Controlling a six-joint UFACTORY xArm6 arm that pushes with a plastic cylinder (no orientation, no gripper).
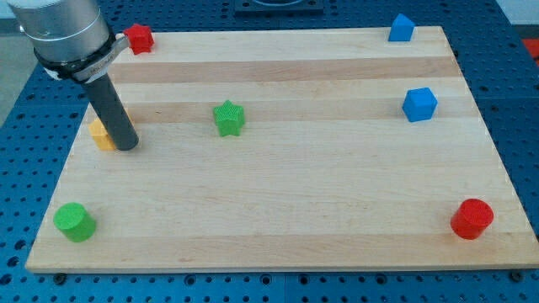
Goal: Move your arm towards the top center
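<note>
My tip (pixel 126 146) rests on the wooden board (pixel 286 202) at the view's left, touching or just right of a yellow block (pixel 101 135) that the rod partly hides. A green star block (pixel 228 118) lies to the right of the tip. A red block (pixel 139 38) sits at the top left corner, above the tip. The arm's grey body (pixel 63 34) fills the top left.
A blue block (pixel 401 28) sits at the top right edge and a blue cube (pixel 419 104) lies below it. A red cylinder (pixel 471 219) stands at the bottom right. A green cylinder (pixel 74 221) stands at the bottom left. Blue perforated table surrounds the board.
</note>
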